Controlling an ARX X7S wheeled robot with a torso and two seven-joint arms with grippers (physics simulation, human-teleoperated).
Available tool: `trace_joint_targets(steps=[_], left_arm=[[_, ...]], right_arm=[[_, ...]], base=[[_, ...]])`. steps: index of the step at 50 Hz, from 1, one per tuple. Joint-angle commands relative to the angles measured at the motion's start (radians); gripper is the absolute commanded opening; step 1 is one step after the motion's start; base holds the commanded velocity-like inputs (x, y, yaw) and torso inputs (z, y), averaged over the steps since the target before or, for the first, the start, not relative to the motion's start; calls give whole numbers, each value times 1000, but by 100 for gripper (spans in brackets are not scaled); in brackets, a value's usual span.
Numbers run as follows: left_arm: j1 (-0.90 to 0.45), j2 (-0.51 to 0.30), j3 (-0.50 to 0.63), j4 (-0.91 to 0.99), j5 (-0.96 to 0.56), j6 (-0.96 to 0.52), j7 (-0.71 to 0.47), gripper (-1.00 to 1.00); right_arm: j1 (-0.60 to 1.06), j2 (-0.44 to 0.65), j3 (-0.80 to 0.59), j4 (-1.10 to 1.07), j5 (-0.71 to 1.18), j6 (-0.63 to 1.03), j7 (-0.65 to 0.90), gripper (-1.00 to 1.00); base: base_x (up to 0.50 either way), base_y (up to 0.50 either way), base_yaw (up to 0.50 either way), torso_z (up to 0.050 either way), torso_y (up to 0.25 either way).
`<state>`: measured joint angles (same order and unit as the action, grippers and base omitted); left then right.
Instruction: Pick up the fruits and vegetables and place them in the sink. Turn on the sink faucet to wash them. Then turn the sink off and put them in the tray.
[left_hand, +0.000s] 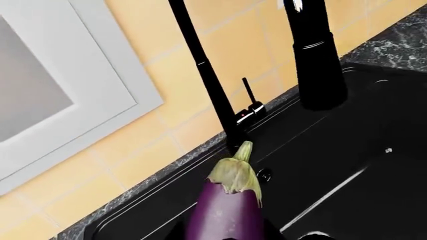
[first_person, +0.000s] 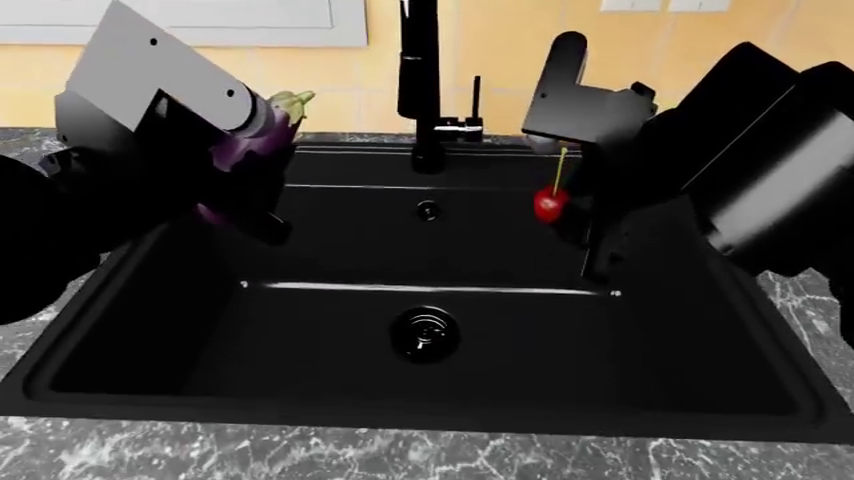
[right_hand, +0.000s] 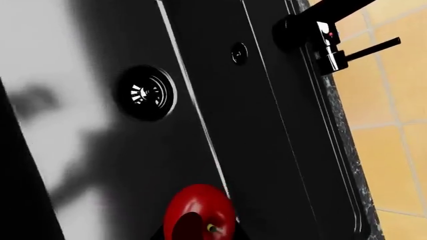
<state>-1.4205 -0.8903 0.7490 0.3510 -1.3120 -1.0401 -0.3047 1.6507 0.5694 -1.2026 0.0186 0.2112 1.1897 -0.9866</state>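
Note:
My left gripper (first_person: 247, 150) is shut on the purple eggplant (first_person: 254, 135) and holds it above the left side of the black sink (first_person: 160, 300). The eggplant's green cap points at the faucet (left_hand: 207, 80) in the left wrist view, where the eggplant (left_hand: 227, 210) fills the lower middle. My right gripper (first_person: 567, 205) is shut on the red cherry (first_person: 549, 204) and holds it above the sink's right half. The cherry (right_hand: 199, 212) shows in the right wrist view over the basin floor, with the drain (right_hand: 145, 93) beyond. The faucet (first_person: 420, 85) stands behind the sink with its lever (first_person: 477, 100). The tray is out of view.
Dark speckled countertop (first_person: 400, 455) surrounds the sink. A yellow tiled wall (first_person: 494, 40) rises behind, with a white-framed window (left_hand: 60, 85). The overflow hole (first_person: 427, 210) sits in the back wall.

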Motion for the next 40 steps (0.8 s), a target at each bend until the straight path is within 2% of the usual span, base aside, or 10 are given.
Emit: trace_joint_targets(steps=[1,17,40], left_arm=[[-15,-8,-20,21,-34,-3,-25,-100],[-50,-11,-34,52,-63,-22,-57,-100],[-82,5,-34,75,-85,-39,-73,-100]], right_arm=[[8,1,6,1,-4,20,8,-100],[22,-21,68,22,5,12,38,-100],[35,-24,100,15,9,11,57,-100]], base=[[-444,-262,0,0,0],[-255,-477,0,0,0],[4,-500,0,0,0]])
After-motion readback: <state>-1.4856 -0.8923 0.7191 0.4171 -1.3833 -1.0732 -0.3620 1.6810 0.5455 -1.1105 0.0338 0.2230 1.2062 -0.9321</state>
